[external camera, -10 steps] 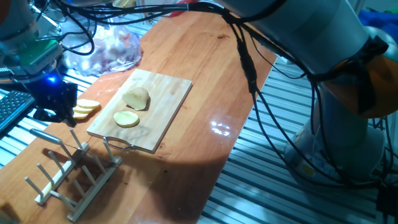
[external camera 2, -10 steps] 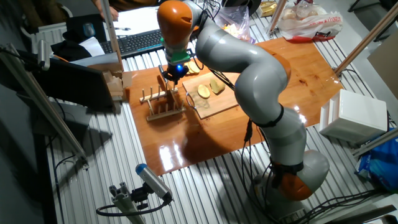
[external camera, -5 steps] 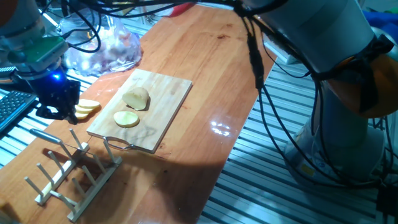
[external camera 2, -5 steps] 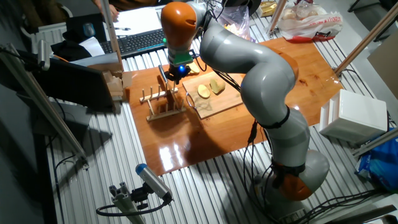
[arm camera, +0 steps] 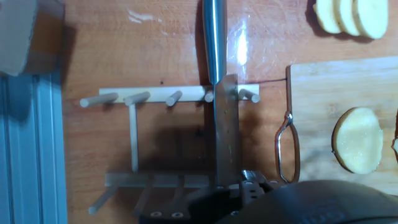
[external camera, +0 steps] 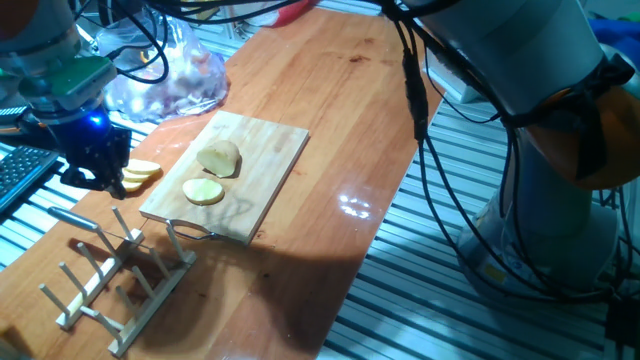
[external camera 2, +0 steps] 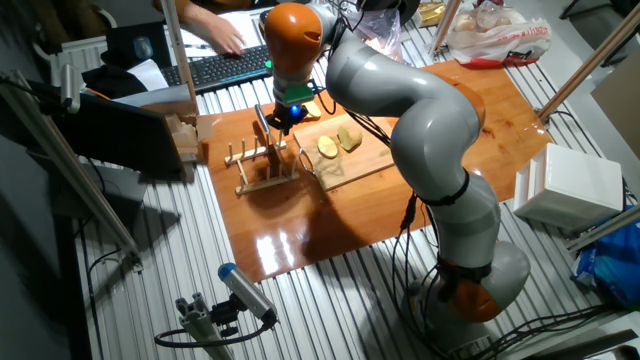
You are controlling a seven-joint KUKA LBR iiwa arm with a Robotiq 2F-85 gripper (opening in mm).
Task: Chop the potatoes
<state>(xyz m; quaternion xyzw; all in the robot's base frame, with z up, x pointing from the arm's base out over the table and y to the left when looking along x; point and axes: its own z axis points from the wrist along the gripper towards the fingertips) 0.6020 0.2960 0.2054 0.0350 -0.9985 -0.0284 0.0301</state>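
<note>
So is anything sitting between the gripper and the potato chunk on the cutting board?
Nothing blocks it. The gripper hangs beside the cutting board, above the wooden rack. Only loose slices on the table and one slice on the board lie near the potato chunk.

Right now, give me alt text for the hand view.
A knife rests in a wooden peg rack, seen from above. At right, a cutting board holds one potato slice; three more slices lie on the table.

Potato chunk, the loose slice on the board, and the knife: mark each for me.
potato chunk [external camera: 219,158], one fixed view, rounded top.
slice on the board [arm camera: 357,140], hand view, centre of cut face.
knife [arm camera: 225,134], hand view, mid-blade.
</note>
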